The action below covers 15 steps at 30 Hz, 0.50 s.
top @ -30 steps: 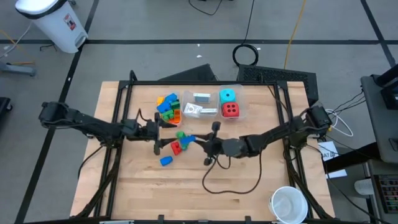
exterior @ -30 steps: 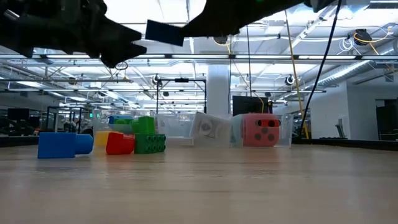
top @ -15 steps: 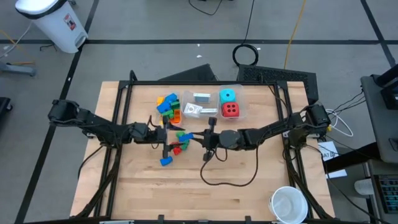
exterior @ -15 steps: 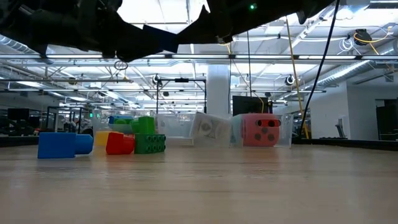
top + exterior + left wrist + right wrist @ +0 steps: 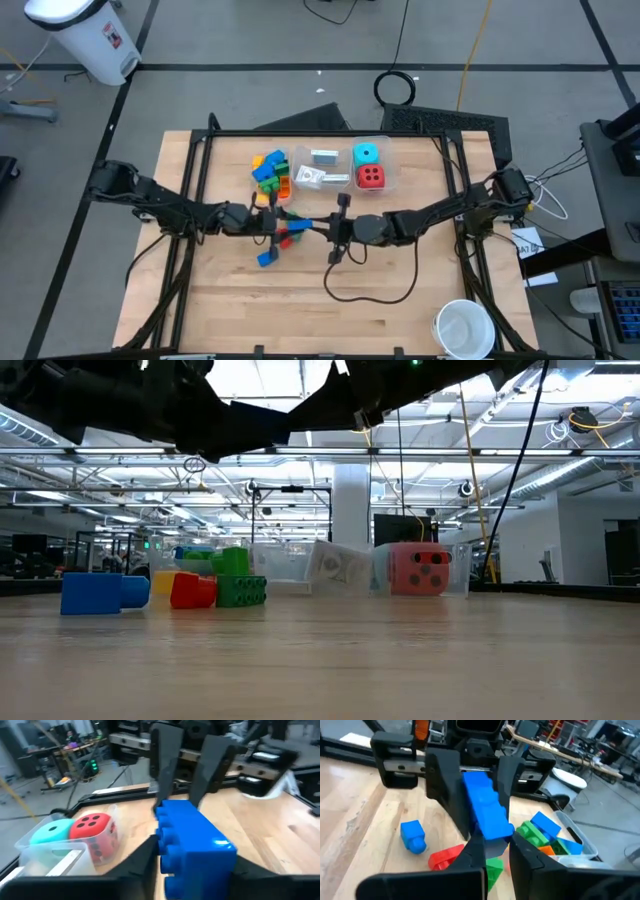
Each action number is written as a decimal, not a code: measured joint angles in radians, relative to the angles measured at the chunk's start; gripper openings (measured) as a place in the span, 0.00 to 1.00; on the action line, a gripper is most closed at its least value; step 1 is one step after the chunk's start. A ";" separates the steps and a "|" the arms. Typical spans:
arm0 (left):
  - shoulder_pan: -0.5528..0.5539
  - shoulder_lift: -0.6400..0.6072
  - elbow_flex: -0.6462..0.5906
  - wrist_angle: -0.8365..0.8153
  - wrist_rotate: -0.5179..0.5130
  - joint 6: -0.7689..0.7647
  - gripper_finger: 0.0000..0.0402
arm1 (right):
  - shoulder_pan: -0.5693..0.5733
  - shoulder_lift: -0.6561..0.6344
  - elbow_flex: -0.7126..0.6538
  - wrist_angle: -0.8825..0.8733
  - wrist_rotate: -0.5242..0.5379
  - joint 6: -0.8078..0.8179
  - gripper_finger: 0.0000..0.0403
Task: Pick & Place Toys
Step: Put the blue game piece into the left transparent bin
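Both arms meet in mid-air over the middle of the table, and between them hangs a long blue brick [image 5: 487,812]. The right gripper [image 5: 496,851] has its fingers pinched tight on one end of it, while the left gripper [image 5: 192,865] has its two fingers pressed against the brick's sides at the other end, so for now both have hold of the same piece. Just under the pair, on the wood, lie a red brick [image 5: 446,858] and a green brick [image 5: 492,868], close together, with a small blue brick [image 5: 413,836] a little to the side of the left gripper. Beyond the grippers stands a clear bin [image 5: 272,172] heaped with blue, green and orange bricks. Beside it, another clear bin [image 5: 107,842] holds small white cards, and a third holds a red die [image 5: 94,829] and a cyan die [image 5: 53,830].
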State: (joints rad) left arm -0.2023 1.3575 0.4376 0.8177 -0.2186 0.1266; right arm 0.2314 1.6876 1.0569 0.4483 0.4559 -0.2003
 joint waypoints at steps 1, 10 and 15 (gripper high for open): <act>-0.004 0.000 0.002 -0.001 -0.018 -0.010 0.28 | 0.001 -0.001 0.000 -0.004 0.007 0.013 0.04; -0.041 -0.027 0.007 -0.002 -0.229 -0.097 0.24 | 0.045 0.002 -0.047 0.031 0.052 0.119 0.20; -0.025 -0.140 -0.013 -0.104 -0.421 -0.116 0.24 | 0.096 0.004 -0.071 0.033 0.114 0.123 0.38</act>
State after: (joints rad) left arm -0.2271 1.2174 0.4248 0.7135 -0.6399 0.0111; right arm 0.3278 1.6913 0.9859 0.4808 0.5701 -0.0769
